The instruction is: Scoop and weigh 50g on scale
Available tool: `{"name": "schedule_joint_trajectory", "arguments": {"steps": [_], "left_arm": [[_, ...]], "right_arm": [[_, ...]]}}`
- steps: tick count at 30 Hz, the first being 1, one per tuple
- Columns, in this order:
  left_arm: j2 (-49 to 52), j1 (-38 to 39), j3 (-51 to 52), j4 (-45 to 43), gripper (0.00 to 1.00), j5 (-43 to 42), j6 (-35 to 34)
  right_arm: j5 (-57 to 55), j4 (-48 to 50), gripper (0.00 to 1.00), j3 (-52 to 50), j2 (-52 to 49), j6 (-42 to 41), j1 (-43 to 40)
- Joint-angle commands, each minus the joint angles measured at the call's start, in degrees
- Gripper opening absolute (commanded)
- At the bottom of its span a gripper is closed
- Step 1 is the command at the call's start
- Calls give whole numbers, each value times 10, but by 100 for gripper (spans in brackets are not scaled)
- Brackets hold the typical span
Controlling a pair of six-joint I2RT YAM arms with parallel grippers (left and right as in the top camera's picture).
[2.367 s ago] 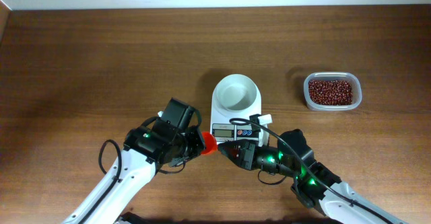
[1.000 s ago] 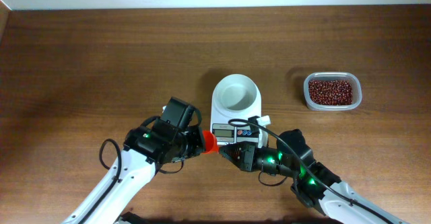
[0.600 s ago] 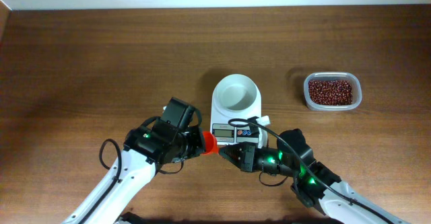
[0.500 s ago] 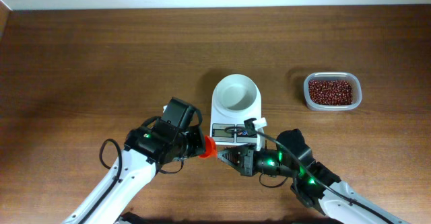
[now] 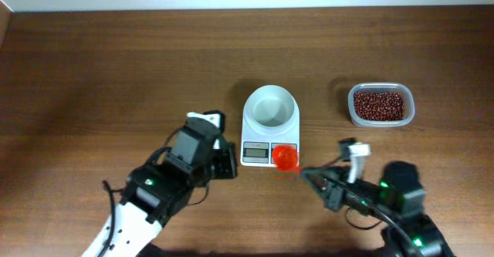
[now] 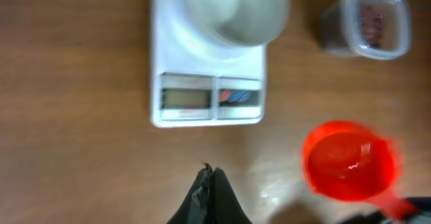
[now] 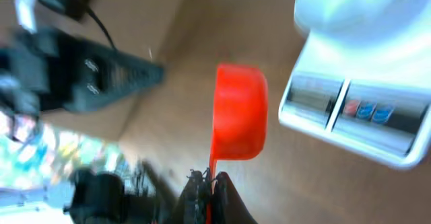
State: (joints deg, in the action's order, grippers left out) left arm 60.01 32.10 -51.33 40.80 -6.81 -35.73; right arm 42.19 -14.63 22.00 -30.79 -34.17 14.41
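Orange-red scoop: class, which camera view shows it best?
Left wrist view: the scoop faces the camera, its bowl open and looking empty. Overhead shows it small and blurred by the scale. Right wrist shows it side-on, handle in the right gripper.

In the left wrist view the scale's [image 6: 207, 83] display [image 6: 187, 98] is a grey smear — no digits legible — and its bowl [image 6: 236, 15] runs off the top edge. Overhead, the red scoop [image 5: 285, 157] is motion-blurred.
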Motion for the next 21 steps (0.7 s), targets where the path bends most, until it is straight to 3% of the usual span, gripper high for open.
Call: {"name": "schedule_joint_trajectory", "arguments": {"steps": [1, 5, 9, 14, 19, 21], "left_arm": [[51, 75, -11, -94, 0, 24, 4], [169, 144, -11, -196, 0, 35, 4], [272, 158, -11, -264, 0, 35, 4], [317, 158, -11, -279, 0, 90, -6], [319, 166, -11, -251, 0, 203, -156], [320, 175, -11, -242, 0, 216, -176]], "right_arm": [[7, 1, 4, 24, 78, 12, -70], [7, 0, 4, 24, 102, 12, -128], [0, 0, 4, 24, 102, 12, -153], [-82, 0, 4, 24, 102, 12, -157], [-137, 0, 4, 24, 102, 12, -157], [-151, 0, 4, 24, 102, 12, -157]]}}
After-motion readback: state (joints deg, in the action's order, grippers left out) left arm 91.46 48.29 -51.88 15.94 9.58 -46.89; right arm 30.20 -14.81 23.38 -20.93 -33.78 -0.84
